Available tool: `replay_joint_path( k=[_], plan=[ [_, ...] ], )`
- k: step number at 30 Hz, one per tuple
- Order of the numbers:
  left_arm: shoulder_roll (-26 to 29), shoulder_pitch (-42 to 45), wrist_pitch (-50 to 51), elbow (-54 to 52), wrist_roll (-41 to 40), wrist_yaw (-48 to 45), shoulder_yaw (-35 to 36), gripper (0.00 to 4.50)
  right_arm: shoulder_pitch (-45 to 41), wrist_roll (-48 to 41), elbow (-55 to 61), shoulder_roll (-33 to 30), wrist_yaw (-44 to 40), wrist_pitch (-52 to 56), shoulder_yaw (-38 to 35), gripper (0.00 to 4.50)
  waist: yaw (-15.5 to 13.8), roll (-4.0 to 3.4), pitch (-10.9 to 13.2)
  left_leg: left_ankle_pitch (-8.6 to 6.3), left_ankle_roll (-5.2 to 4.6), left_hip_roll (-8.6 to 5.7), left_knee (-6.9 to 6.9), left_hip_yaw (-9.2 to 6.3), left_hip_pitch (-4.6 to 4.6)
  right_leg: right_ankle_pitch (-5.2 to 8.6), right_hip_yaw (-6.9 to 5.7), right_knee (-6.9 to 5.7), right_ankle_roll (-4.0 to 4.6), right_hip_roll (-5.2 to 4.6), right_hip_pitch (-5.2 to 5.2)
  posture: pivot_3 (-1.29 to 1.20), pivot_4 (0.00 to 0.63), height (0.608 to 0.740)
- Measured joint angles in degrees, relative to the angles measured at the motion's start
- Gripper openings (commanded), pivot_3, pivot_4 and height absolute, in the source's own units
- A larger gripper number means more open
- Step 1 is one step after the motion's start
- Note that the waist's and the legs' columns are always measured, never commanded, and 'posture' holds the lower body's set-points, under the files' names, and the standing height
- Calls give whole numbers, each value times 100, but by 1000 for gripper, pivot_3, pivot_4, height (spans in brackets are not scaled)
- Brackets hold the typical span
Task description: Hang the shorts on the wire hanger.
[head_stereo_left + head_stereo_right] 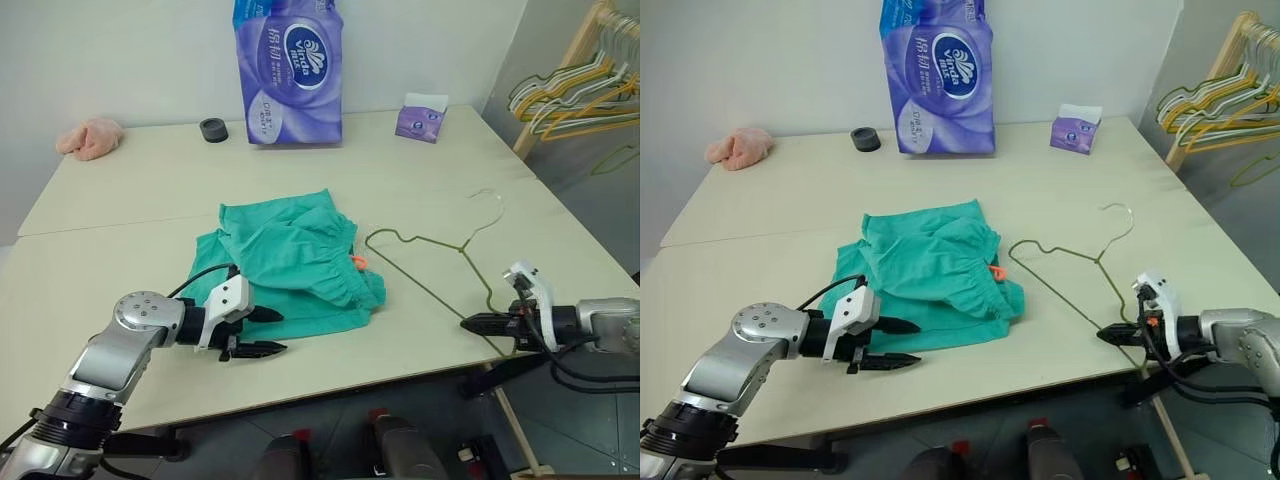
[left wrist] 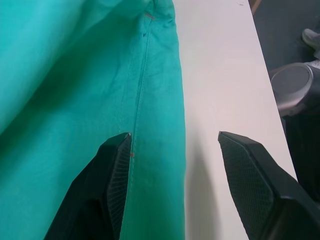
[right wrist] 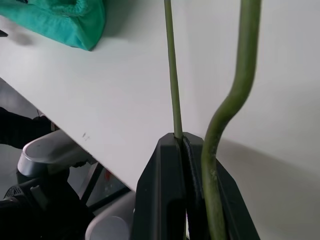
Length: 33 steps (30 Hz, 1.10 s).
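The teal-green shorts (image 1: pixel 290 265) lie crumpled in the middle of the table, their orange drawstring (image 1: pixel 359 262) at the right side. To their right the thin olive wire hanger (image 1: pixel 440 250) is held up at a tilt, with its hook pointing away from me. My left gripper (image 1: pixel 262 332) is open at the shorts' near left corner; in the left wrist view one finger (image 2: pixel 112 175) is over the shorts' hem (image 2: pixel 75 100) and the other over bare table. My right gripper (image 1: pixel 470 322) is shut on the hanger's near wire (image 3: pixel 172 75) at the table's front edge.
A big purple tissue pack (image 1: pixel 288 70), a small purple tissue box (image 1: pixel 421 118), a black ring (image 1: pixel 213 129) and a pink cloth lump (image 1: pixel 90 137) sit along the far side of the table (image 1: pixel 130 190). A wooden rack with several hangers (image 1: pixel 575 95) stands at the far right.
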<state>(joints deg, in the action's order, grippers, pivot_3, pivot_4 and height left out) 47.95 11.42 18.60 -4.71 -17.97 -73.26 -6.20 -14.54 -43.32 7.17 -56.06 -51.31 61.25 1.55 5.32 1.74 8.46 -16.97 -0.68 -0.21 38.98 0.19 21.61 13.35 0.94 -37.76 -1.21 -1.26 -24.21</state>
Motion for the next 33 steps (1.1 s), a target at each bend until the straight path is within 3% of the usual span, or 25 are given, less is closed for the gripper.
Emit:
replay_joint_path(
  k=[9,20,27,33],
  plan=[
    [-1,-25,-32,-7,5,9,-1,2923,-654,373,-235,345,-364,15,454,0,-21,-1,0,0,0,-1,0,-1,0,-15,-1,-1,25,-1,0,-173,110,740],
    [0,-218,-64,-8,7,23,2,2923,-1045,471,-256,258,-905,17,531,0,-18,-1,0,0,0,-1,0,-3,-1,-17,-3,-2,28,-1,0,-168,112,740],
    [2,-212,-151,-1,14,17,23,2923,-2024,669,-728,271,-1385,73,901,0,-17,-2,1,0,0,0,-1,-4,-4,-17,-5,-4,29,-1,0,-167,112,740],
    [-4,-193,-153,1,23,66,24,2923,-2344,678,-872,717,-1376,616,1274,0,-19,-2,1,0,0,1,-1,-8,-3,-18,-6,-7,30,-3,-1,-157,111,740]
  ],
)
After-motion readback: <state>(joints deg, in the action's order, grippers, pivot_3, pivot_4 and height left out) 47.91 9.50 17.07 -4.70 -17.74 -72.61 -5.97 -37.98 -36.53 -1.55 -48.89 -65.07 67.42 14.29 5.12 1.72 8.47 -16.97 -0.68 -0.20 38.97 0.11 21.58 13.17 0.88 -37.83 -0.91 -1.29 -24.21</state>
